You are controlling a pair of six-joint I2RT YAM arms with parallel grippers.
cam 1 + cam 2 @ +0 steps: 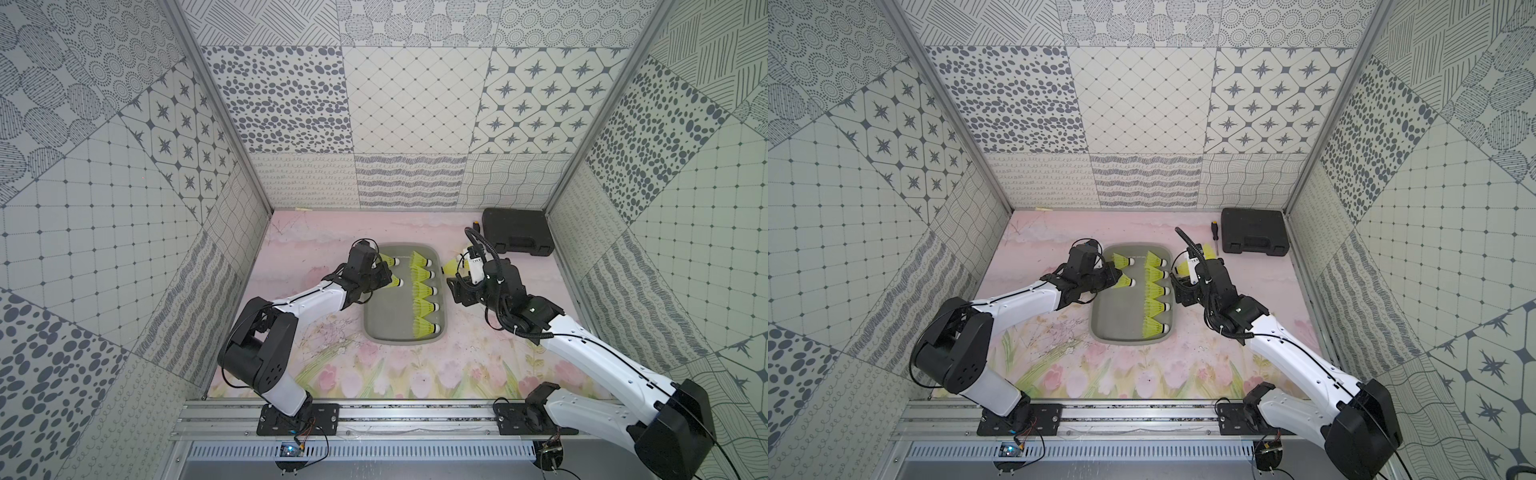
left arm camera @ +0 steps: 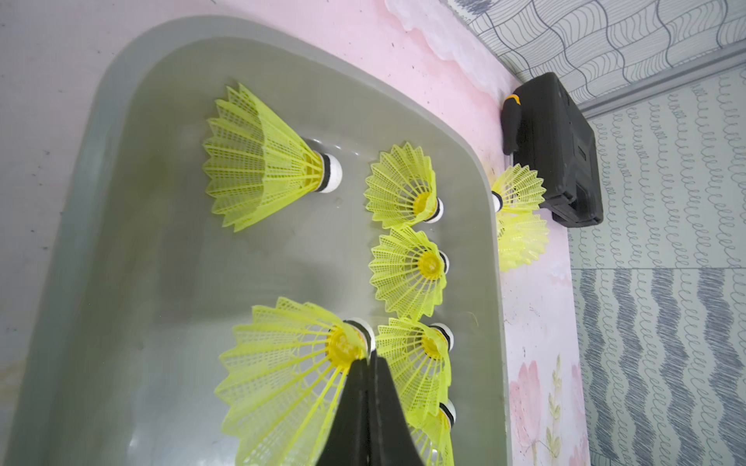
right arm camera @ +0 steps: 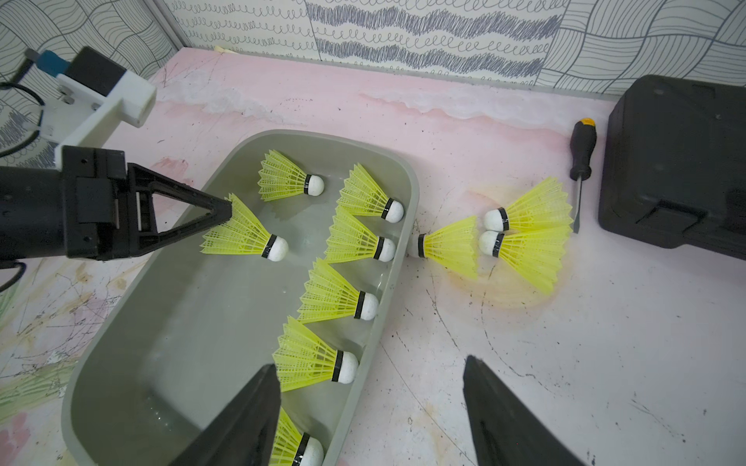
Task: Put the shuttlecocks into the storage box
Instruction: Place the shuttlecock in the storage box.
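On pink mat (image 1: 316,249), box: shallow grey plastic storage box (image 1: 382,320) is sitting lidless.
Right gripper (image 3: 369,365): hovering over its rim, jaws wide, empty.
Left gripper (image 3: 227,212): clamping one neon yellow-green plastic shuttlecock (image 3: 242,236) by its skirt, inside.
Other shuttlecocks (image 3: 335,296): white-tipped; six lying inside, three (image 3: 452,246) just outside.

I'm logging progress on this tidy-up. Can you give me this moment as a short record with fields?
Storage box: grey tray, mid-table
Shuttlecocks in box: six lying free
Held shuttlecock: seventh, skirt pinched by shut left pincer, over box's left half
Shuttlecocks on table: three, clustered beside box, near screwdriver and black case
Right pincer: open, empty, above box's right rim
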